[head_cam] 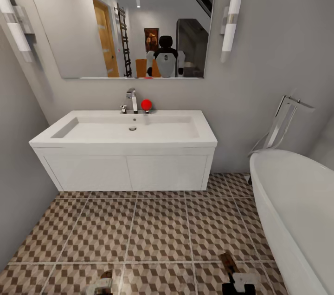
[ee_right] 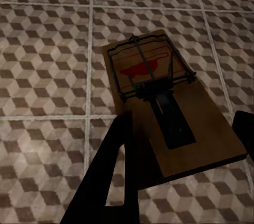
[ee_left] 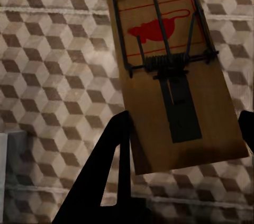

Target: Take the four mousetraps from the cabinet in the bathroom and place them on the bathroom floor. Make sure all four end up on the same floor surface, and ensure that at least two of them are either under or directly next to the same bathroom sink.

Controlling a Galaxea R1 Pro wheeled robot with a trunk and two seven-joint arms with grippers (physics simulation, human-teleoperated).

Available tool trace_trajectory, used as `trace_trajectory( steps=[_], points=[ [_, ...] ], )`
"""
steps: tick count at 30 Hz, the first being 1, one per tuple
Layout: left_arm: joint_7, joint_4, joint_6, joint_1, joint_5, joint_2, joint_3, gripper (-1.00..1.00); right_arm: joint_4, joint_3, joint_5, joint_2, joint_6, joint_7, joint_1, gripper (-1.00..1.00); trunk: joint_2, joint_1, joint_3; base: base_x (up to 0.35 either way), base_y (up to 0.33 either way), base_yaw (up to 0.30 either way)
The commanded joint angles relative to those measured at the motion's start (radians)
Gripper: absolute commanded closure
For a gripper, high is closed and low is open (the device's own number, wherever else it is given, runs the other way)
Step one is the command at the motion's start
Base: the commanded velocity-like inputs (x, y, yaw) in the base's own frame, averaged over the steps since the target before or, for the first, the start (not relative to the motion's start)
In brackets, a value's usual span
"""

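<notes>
Head view: the bathroom sink (head_cam: 123, 139) is seen straight ahead, wall-hung under a mirror (head_cam: 125, 18), with a tap (head_cam: 132, 100) and a red ball-like item (head_cam: 146, 105) on its back ledge; a white bathtub (head_cam: 297, 211) is seen at the right. The bathroom floor (head_cam: 153, 230) in front of the sink is seen bare of traps as far as this view reaches. Both grippers are cut by the lower edge: left gripper (head_cam: 103, 285) and right gripper (head_cam: 239, 281), with a brown board end (head_cam: 227, 260) seen sticking forward from the right one. Left wrist view: a mousetrap (ee_left: 174, 70) is clamped by its near end between the dark fingers (ee_left: 108, 166), board tilted, held clear above the tiles (ee_left: 53, 75); red mark and spring bar are seen face up. Right wrist view: a second mousetrap (ee_right: 164, 107) is pinched the same way between the fingers (ee_right: 114, 171), also above the cube-pattern tiles (ee_right: 47, 75); whether its far end is touching the floor cannot be told. Progress, as judged: two traps are carried and brought up to the sink, neither is yet released. Both are to be lowered flat under or right beside the sink, which would cover the sink condition. The other two traps cannot be accounted for from these views; the cabinet is not dealt with here, so roughly half the job is taken as remaining
</notes>
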Motion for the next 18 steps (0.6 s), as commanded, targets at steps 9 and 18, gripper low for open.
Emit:
trace_trajectory(
  steps=[9, 18],
  points=[
    [0.309, -0.345, 0.462, -0.189, -0.002, 0.032, 0.083, 1.0, -0.183, 0.003, 0.071, 0.114, 0.354, -0.02, -0.204, 1.0, 0.0, 0.0, -0.001, 0.0, 0.0, 0.0],
    [0.281, -0.25, 0.405, -0.288, -0.022, 0.021, 0.105, 1.0, -0.178, 0.005, 0.095, 0.173, 0.486, -0.056, -0.337, 1.0, 0.0, 0.0, -0.001, 0.0, 0.0, 0.0]
  ],
)
